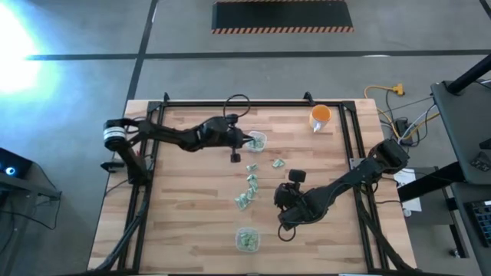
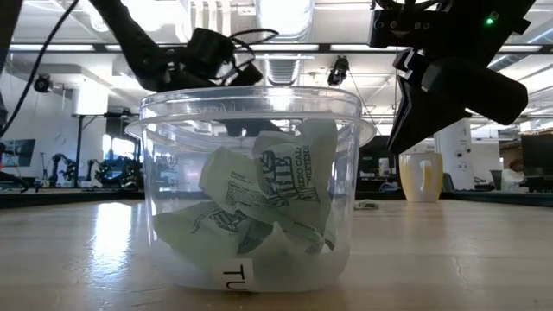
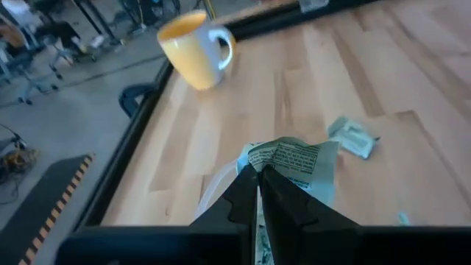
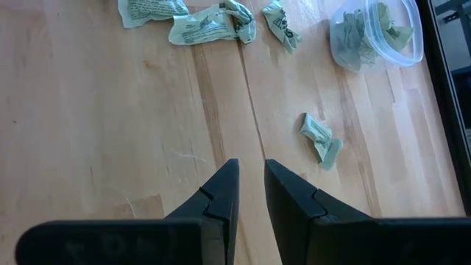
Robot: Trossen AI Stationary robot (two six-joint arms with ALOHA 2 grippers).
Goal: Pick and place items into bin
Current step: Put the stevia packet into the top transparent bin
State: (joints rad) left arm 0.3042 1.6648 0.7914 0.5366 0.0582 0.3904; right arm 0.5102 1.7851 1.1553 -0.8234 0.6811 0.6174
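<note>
Small green-and-white crinkly packets lie on the wooden table in a loose line point(image 1: 250, 182), with one apart point(image 1: 278, 162). One clear bin point(image 1: 258, 141) stands mid-table toward the far side. A second clear bin point(image 1: 246, 239) point(image 2: 251, 199) stands by the near edge with packets inside. My left gripper point(image 1: 244, 140) point(image 3: 257, 177) is at the far bin's left rim, shut on one packet point(image 3: 291, 158). My right gripper point(image 1: 284, 201) point(image 4: 250, 173) hovers right of the packet line, fingers slightly apart and holding nothing. Packets point(image 4: 210, 26) and a filled bin point(image 4: 375, 33) lie ahead of it. My left gripper pinches a green-and-white packet between its two fingers by one crumpled edge point(image 3: 263, 163). The rest of the packet stands out past the fingertips, clear of the table. How far back it reaches between the fingers is hidden by the fingers.
An orange cup point(image 1: 321, 116) point(image 3: 195, 48) point(image 2: 421, 177) stands near the table's far right corner. A black frame rail point(image 1: 253, 102) runs along the far edge and down both sides. Bare wood lies left of the packets and between the right gripper and the near edge.
</note>
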